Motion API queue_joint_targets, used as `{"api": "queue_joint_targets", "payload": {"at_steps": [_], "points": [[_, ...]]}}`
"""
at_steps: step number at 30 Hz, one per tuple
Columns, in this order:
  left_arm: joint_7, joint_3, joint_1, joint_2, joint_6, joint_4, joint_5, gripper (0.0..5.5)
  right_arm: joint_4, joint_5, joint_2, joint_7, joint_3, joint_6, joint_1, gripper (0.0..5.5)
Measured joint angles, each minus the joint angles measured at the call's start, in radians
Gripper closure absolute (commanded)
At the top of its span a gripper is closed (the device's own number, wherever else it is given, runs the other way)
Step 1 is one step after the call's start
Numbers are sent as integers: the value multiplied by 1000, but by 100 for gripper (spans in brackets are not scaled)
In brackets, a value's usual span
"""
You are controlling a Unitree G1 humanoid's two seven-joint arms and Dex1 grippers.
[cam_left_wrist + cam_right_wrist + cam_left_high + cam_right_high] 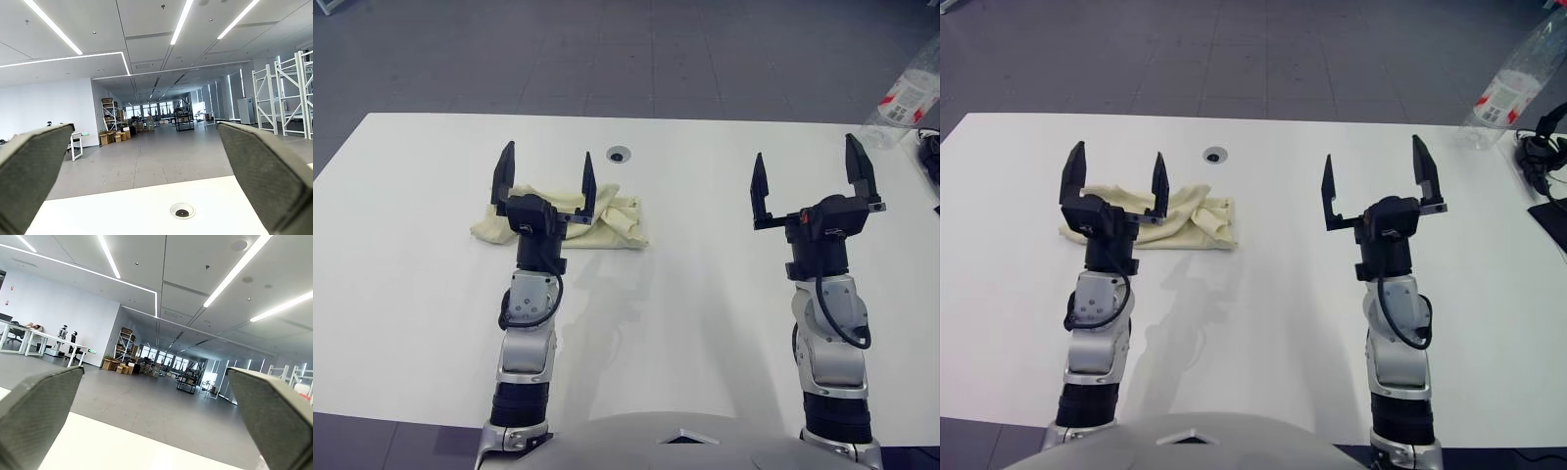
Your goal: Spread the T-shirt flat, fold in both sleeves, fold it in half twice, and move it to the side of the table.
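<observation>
A pale yellow T-shirt [612, 223] lies folded in a small, slightly rumpled bundle on the white table [685, 294], left of centre. My left gripper [546, 178] stands open above the bundle's near side, fingers pointing up and away, and hides part of the cloth. It holds nothing. My right gripper [811, 178] is also open and raised over the bare tabletop at the right, well apart from the shirt. In the wrist views the dark fingertips [34, 166] [34, 406] frame the room beyond the table.
A round cable grommet [620, 154] sits in the table just beyond the shirt. A clear plastic bottle [1513, 83] stands at the far right corner, with black headphones [1538, 152] and a dark object at the right edge.
</observation>
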Motion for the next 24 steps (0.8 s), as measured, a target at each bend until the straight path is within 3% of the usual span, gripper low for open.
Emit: {"api": "queue_joint_targets", "payload": {"at_steps": [24], "points": [[-10,6,-44,22,-70,110,4,10,113,-3,5,18,-1,-46,-57,11]]}}
